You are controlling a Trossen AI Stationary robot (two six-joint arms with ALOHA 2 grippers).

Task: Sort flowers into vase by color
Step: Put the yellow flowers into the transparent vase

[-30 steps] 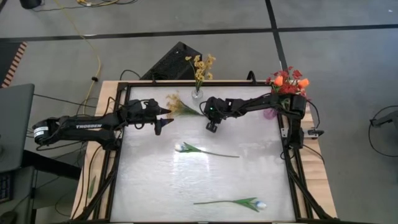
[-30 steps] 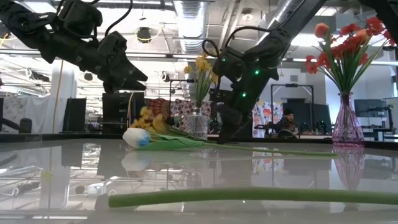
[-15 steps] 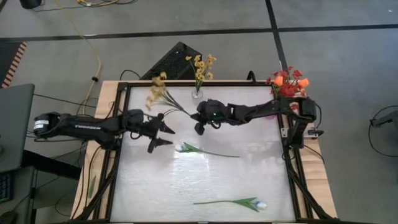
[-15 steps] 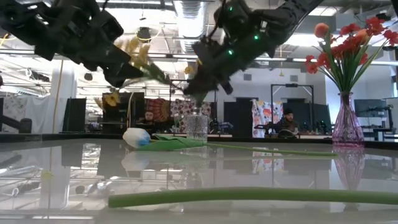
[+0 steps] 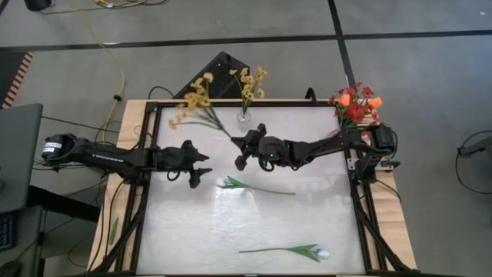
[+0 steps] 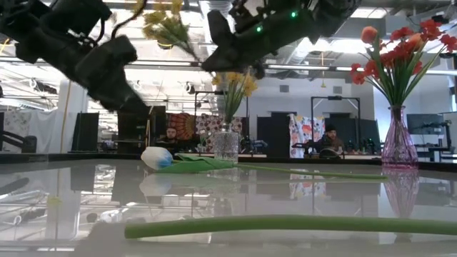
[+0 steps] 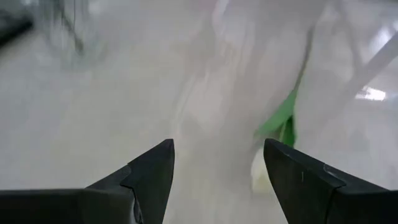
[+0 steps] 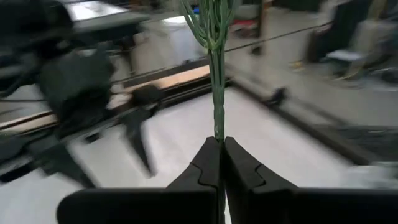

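Yellow spray [image 5: 196,100] lifted over table [image 5: 323,231] at 11 o'clock, stem pinched in right gripper [image 5: 240,154]. Left gripper [image 5: 198,165] wide, empty, at 9. Risk: thin stem slips or misses clear vase [image 5: 244,115] mouth.

Right claw [image 5: 237,158] pinched tight (raised); left claw [image 5: 201,166] spread wide
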